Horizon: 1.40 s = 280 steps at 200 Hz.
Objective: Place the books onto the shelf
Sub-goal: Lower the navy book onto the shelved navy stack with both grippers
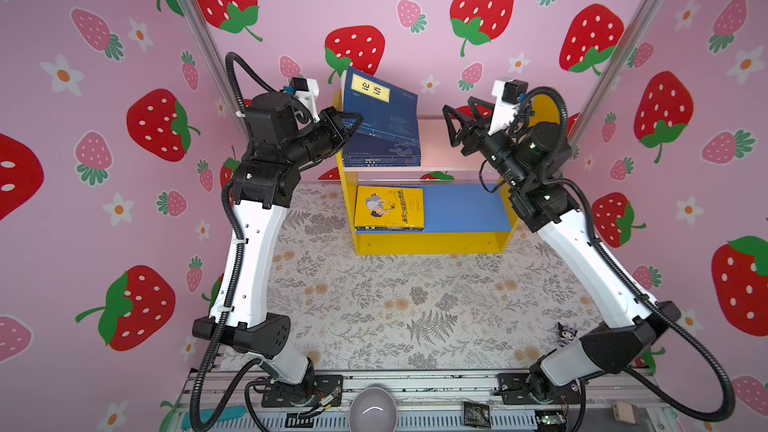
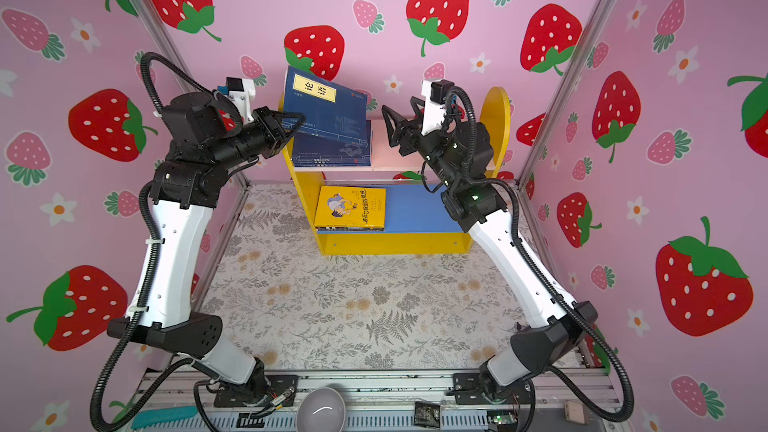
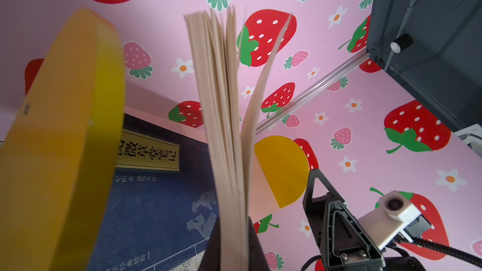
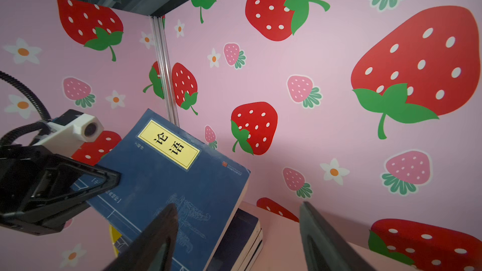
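The left fingers (image 1: 345,120) are clamped on the lower left edge of a navy blue book (image 1: 382,112) with a cream title label. They hold it tilted, label end raised, over the left end of the shelf's (image 1: 428,243) pink upper board. Its lower end is down at a flat stack of blue books (image 1: 384,156) lying there; whether they touch I cannot tell. The right fingers (image 1: 449,128) stand apart and grip nothing, near the held book's right edge, above the bare part of the pink board. On the blue lower board, a yellow book (image 1: 388,205) lies flat on darker books. The shelf stands at the back of the flowered tabletop (image 1: 395,305).
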{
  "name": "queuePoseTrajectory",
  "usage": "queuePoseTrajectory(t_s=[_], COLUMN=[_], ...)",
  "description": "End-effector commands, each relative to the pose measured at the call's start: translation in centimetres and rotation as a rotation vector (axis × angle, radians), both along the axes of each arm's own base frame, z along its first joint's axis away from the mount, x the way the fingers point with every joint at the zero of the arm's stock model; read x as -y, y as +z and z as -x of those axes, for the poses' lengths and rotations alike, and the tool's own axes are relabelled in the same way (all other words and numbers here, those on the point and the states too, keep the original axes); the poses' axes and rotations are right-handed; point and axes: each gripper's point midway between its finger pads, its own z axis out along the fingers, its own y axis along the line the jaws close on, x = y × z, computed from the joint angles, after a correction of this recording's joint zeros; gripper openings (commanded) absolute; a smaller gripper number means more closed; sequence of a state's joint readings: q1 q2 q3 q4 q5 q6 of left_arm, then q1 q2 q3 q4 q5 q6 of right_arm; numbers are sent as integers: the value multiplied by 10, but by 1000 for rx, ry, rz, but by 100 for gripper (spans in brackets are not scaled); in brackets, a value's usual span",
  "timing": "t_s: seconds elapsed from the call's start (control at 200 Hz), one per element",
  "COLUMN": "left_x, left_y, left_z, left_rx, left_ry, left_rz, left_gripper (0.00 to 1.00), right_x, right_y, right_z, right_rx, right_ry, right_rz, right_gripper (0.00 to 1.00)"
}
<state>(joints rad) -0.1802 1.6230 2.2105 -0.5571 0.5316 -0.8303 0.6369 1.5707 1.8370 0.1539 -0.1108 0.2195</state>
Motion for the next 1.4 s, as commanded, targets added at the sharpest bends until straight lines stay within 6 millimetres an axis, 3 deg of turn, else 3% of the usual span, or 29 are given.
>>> queuePoseTrajectory(t_s=[0.0, 0.22, 1.395], left_x=[2, 1, -3], left_y=[20, 8, -11], left_z=[11, 7, 4], left_rx=[34, -11, -63], left_ry=[-49, -64, -73], left_rz=[72, 88, 94], left_gripper=[0, 0, 0], right_x=[-19, -46, -80], right_y=[4, -13, -51], right_z=[0, -17, -26], right_rx=[89, 93, 77], right_ry=[-32, -17, 27], right_rz=[106, 201, 315], right_gripper=[76, 77, 77])
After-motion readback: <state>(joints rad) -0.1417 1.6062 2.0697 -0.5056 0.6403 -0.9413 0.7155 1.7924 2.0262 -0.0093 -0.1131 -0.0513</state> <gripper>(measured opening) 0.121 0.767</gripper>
